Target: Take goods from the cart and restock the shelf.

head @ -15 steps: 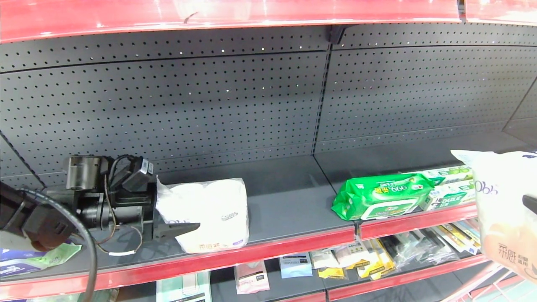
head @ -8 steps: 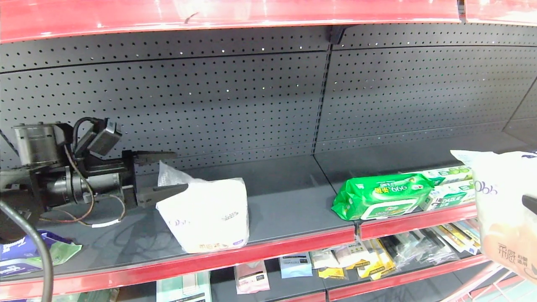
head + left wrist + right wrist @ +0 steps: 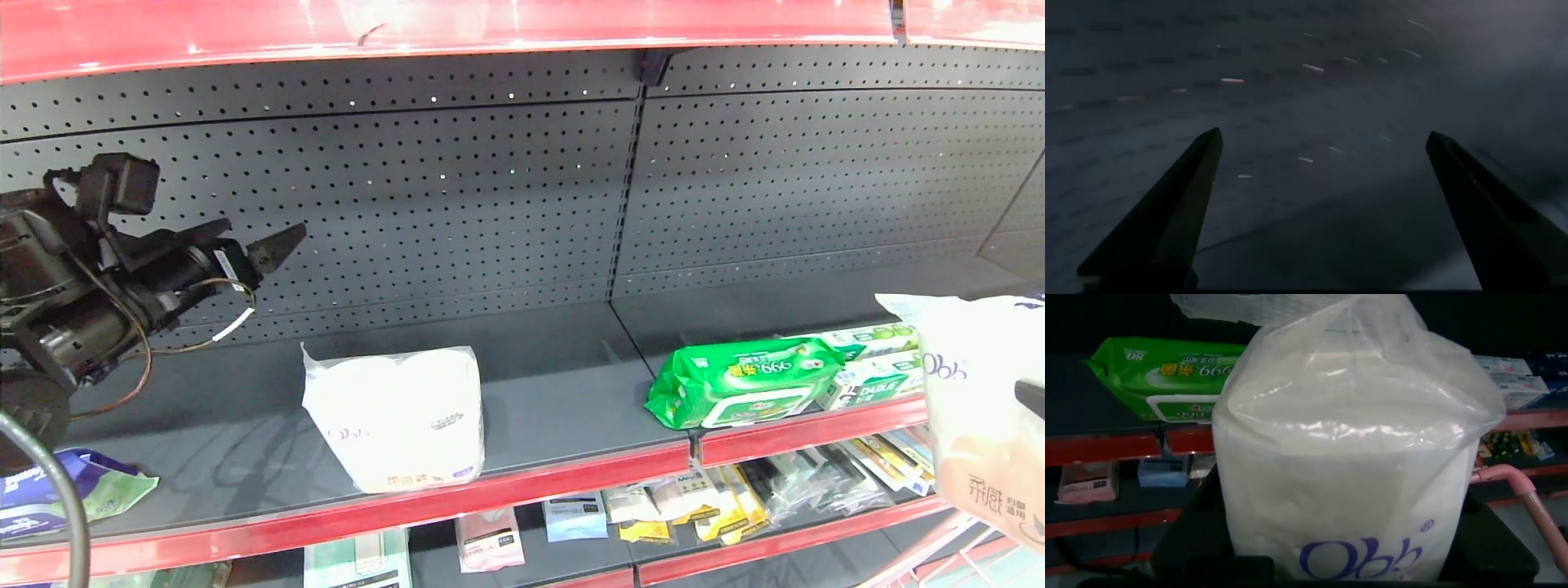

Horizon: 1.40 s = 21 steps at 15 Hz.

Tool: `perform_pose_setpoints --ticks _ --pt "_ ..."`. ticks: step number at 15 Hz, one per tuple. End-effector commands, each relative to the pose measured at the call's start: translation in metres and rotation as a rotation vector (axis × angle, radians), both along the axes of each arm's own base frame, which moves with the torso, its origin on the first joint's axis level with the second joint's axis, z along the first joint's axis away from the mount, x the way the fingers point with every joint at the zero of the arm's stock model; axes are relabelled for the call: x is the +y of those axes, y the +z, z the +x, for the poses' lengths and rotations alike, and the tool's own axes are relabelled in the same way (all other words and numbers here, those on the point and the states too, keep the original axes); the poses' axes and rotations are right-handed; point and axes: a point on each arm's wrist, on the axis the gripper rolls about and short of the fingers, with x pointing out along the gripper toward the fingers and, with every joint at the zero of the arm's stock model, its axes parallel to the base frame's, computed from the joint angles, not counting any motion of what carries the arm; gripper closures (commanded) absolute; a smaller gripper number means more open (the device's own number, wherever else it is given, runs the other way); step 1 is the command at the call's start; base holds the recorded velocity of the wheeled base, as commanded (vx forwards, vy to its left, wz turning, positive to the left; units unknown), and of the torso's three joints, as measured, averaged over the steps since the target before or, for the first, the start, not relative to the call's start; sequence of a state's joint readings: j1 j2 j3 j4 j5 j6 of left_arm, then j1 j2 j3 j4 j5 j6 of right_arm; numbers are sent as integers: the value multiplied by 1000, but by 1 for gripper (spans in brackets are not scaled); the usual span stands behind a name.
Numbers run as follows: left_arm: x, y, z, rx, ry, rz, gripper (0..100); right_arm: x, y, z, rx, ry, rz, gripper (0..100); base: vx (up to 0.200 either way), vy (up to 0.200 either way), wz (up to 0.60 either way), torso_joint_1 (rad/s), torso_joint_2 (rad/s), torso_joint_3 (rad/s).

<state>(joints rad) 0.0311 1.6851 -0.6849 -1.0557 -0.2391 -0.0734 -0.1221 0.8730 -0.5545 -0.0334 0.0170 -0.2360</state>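
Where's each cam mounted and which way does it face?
Head: on head, forward-down at the shelf; open left gripper at left, held roll pack at right.
Left wrist: on left arm, between its own fingers toward the pegboard.
Right wrist: on right arm, shelfward past the right gripper clamping that pack.
Shared: head and right wrist both show the green wipes pack.

On shelf (image 3: 555, 392), pack (image 3: 400, 416) at 7 o'clock, pouch (image 3: 82, 490) at 8, wipes (image 3: 743, 380) at 4 with boxes (image 3: 878, 363) just beside at their 3 o'clock, second pack (image 3: 980, 408) nearer, before shelf edge.
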Motion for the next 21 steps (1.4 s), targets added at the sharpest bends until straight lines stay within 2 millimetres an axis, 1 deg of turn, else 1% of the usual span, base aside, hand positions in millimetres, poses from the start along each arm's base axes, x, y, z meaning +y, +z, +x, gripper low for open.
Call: perform_pose_setpoints --ticks 1,3,5,6,7,8,9,11,13,14,15,16,18,19,21 --pt "-4 10 -31 9 46 -26 0 0 0 1 0 4 1 100 0 0 0 0 0 0" --pt "-5 12 -74 120 56 -12 0 0 0 4 7 16 4 100 0 0 0 0 0 0" --pt "-5 14 -128 217 58 20 0 1 3 6 4 53 8 100 0 0 0 0 0 0" --pt "-4 15 -141 228 62 29 0 2 3 6 3 65 8 100 0 0 0 0 0 0" --pt "-3 15 -183 256 67 82 0 2 5 9 3 97 14 100 0 0 0 0 0 0" --pt "-4 14 -201 268 54 99 0 2 6 9 -1 103 15 100 0 0 0 0 0 0" --pt "-7 8 -238 276 -5 129 0 6 7 9 -5 150 19 100 0 0 0 0 0 0" --pt "-11 -8 -294 259 -97 174 0 10 11 10 -20 210 32 100 0 0 0 0 0 0" --pt "-10 -29 -334 258 -148 194 0 12 13 11 -20 254 32 100 0 0 0 0 0 0" --pt "-7 -39 -350 247 -184 205 0 13 13 15 -11 266 36 100 0 0 0 0 0 0" --pt "-4 -47 -360 231 -224 211 0 13 14 19 -4 275 41 100 0 0 0 0 0 0" --pt "-3 -48 -361 228 -224 211 0 13 15 21 -2 281 43 100 0 0 0 0 0 0" --pt "0 -50 -355 279 4 155 0 13 15 32 -9 293 46 100 0 0 0 0 0 0" --pt "2 -58 -350 262 108 145 0 13 15 38 -21 293 47 100 0 0 0 0 0 0" --pt "2 -68 -339 219 154 139 0 13 15 44 -24 294 47 100 0 0 0 0 0 0"
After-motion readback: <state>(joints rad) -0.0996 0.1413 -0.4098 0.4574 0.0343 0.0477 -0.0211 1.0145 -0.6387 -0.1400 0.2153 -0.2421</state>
